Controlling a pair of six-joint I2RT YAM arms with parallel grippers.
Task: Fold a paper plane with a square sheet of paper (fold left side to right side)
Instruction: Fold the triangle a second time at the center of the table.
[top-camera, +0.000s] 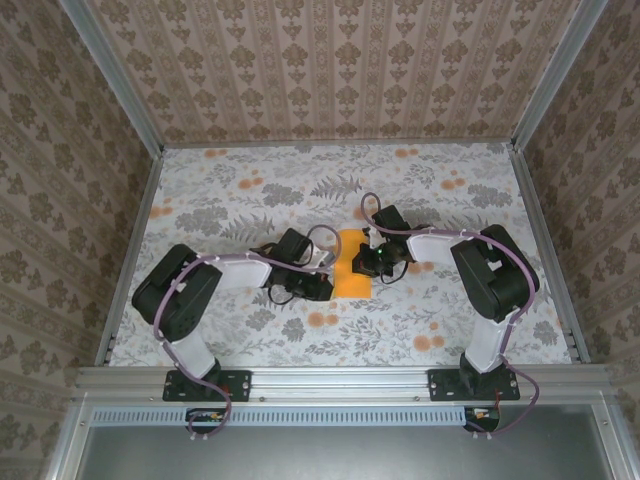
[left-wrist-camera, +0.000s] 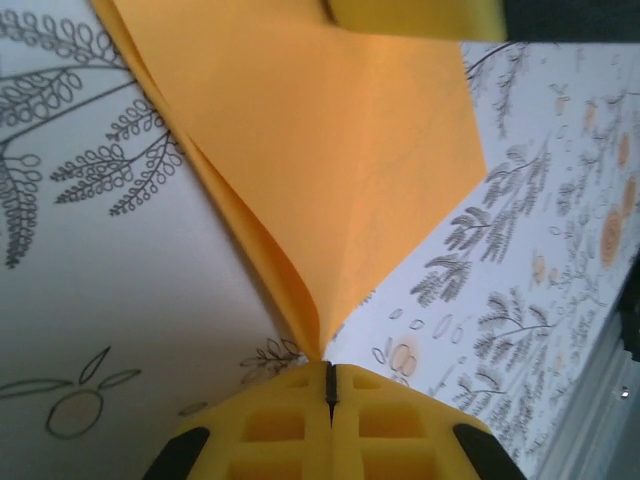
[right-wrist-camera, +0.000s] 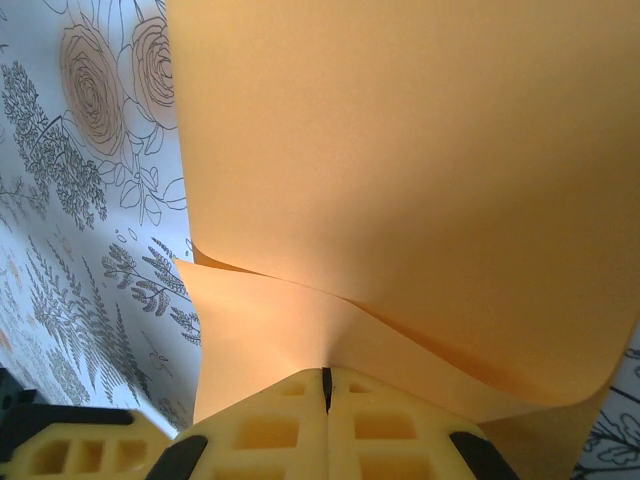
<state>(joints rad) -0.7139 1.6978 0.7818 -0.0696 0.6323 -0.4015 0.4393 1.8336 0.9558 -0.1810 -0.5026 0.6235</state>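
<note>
Desk (top-camera: 230, 200) under a cloth of grey leaves and small orange blossoms, seen from above and walled by patterned panels (top-camera: 330, 70). At its middle lies the orange sheet (top-camera: 352, 270), which shows as a narrow upright strip between the two arms. The left gripper (top-camera: 322, 277) meets the strip's left edge and the right gripper (top-camera: 377, 262) its right edge. The black wrist units cover both edges, so the jaws cannot be made out from this height.

In the left wrist view, the left gripper (left-wrist-camera: 330, 372) has its yellow jaws clenched, with only a thin dark seam between them. Two layers of the orange sheet (left-wrist-camera: 340, 150) narrow to a point at that seam and are pinched there. Above the jaws the layers spread apart over the desk (left-wrist-camera: 100, 280). The sheet's top is cut off by the frame, where a blurred yellow block (left-wrist-camera: 415, 15) sits against the paper, too soft to identify.

In the right wrist view, the right gripper (right-wrist-camera: 325, 375) is likewise clamped on the orange sheet (right-wrist-camera: 400, 150). One layer arches up and runs out of frame; a second lies lower, just above the jaws. A yellow latticed piece (right-wrist-camera: 60, 445) is cropped at the lower left corner. Roses printed in outline show on the desk (right-wrist-camera: 90, 200) beside the paper.
</note>
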